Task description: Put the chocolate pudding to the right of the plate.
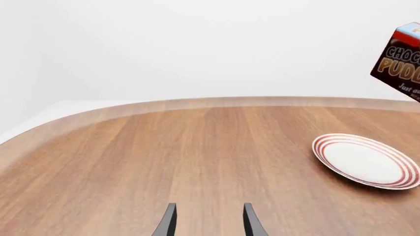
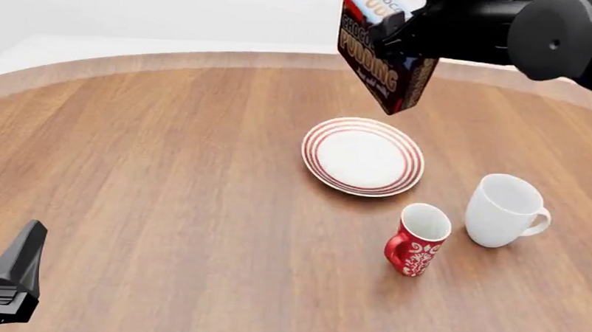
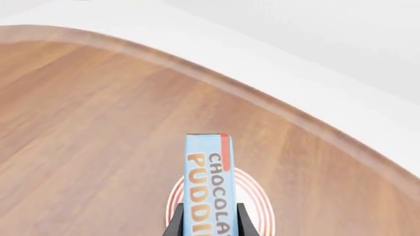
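Observation:
The chocolate pudding hangs tilted in the air above the far side of the plate, held by my right gripper, which is shut on it. In the right wrist view the carton's light-blue top sits between the fingers, with the plate partly hidden beneath it. The left wrist view shows the carton high above the plate. My left gripper stands open and empty over bare wood at the near left.
A red patterned mug stands just in front of the plate's right side. A white mug stands to the right of it. The table's curved far edge runs behind the plate.

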Robot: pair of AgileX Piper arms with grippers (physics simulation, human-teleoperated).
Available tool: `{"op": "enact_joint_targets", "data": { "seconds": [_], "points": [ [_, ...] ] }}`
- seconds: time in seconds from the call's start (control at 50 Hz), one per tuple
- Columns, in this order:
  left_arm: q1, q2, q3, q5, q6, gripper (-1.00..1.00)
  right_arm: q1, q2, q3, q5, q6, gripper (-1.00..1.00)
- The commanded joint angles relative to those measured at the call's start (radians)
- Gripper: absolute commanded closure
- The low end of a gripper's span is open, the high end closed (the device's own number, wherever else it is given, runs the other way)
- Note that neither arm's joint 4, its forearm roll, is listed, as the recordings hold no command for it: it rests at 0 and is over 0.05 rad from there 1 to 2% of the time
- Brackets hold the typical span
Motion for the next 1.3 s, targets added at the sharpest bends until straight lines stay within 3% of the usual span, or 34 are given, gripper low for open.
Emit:
{"op": "enact_joint_targets", "data": {
  "seconds": [0.02, 0.46, 0.6, 0.66, 0.88, 0.94, 1.3],
  "points": [
    [0.0, 0.0, 0.0, 0.0, 0.0, -1.0, -0.058, 0.015, -0.01, -0.008, 0.034, 1.0],
    [0.0, 0.0, 0.0, 0.0, 0.0, -1.0, -0.168, 0.076, -0.004, -0.043, 0.054, 1.0],
    [0.0, 0.0, 0.0, 0.0, 0.0, -1.0, -0.19, 0.09, 0.004, -0.059, 0.045, 1.0],
    [0.0, 0.0, 0.0, 0.0, 0.0, -1.0, -0.221, 0.103, 0.014, -0.077, 0.015, 1.0],
    [0.0, 0.0, 0.0, 0.0, 0.0, -1.0, -0.268, 0.154, 0.021, -0.111, 0.024, 1.0],
    [0.0, 0.0, 0.0, 0.0, 0.0, -1.0, -0.302, 0.161, 0.041, -0.137, -0.016, 1.0],
    [0.0, 0.0, 0.0, 0.0, 0.0, -1.0, -0.365, 0.183, 0.072, -0.173, -0.036, 1.0]
  ]
}}
